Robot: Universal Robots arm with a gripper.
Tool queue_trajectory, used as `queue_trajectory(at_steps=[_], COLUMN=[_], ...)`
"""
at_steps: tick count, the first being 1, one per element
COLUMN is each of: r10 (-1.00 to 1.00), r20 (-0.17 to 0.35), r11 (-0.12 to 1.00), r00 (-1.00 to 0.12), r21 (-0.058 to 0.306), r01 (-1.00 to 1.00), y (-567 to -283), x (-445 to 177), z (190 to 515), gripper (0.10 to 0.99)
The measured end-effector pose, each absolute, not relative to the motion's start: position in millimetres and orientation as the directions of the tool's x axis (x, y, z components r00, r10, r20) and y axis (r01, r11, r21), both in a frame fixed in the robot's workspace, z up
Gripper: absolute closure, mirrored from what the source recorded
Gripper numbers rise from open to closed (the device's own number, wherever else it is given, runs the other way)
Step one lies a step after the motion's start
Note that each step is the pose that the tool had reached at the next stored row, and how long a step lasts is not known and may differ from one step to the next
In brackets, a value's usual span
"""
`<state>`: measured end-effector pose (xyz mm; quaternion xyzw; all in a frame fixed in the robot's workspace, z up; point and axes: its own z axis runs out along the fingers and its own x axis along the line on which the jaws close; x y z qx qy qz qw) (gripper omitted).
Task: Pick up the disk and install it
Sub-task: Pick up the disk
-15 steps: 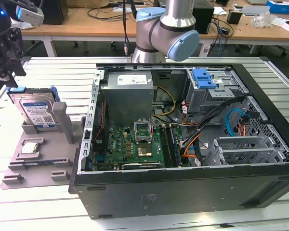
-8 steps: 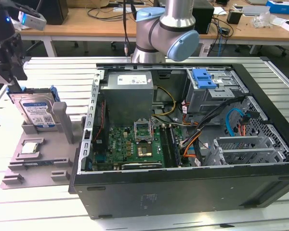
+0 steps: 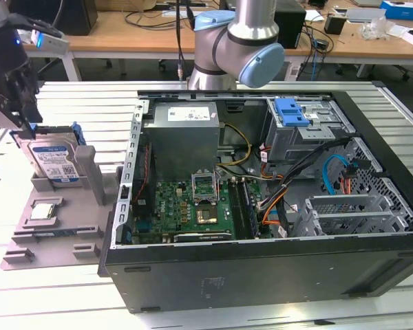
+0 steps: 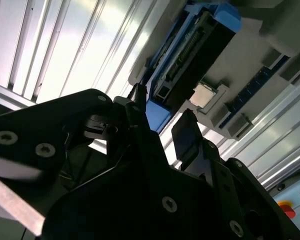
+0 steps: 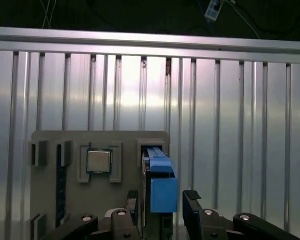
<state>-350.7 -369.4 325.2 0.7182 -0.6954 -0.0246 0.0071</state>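
The disk stands on edge in a slot of the grey holder at the exterior view's left, silver with a white-and-blue label and a blue bracket. My gripper hangs right over its top edge. In the first wrist view the gripper is open, one black finger on each side of the blue-bracketed disk, with a small gap still showing. The second wrist view shows the same straddle: the gripper around the end of the disk.
A small square processor chip lies in the holder beside the disk, also seen as the chip. The open computer case lies to the exterior view's right, with a grey drive cage and blue latch. A slatted aluminium table carries everything.
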Motion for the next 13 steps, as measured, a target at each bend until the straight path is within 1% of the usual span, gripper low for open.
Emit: queue_trajectory(at_steps=[8, 13], r10=[-0.999, -0.999], r20=[-0.026, -0.026], r11=[-0.041, -0.043], r00=[0.040, 0.042], r21=[0.044, 0.044], r01=[-0.998, -0.998], y=[-369.4, -369.4], x=[-350.7, -350.7], z=[304.3, 298.7], gripper=[0.604, 0.604])
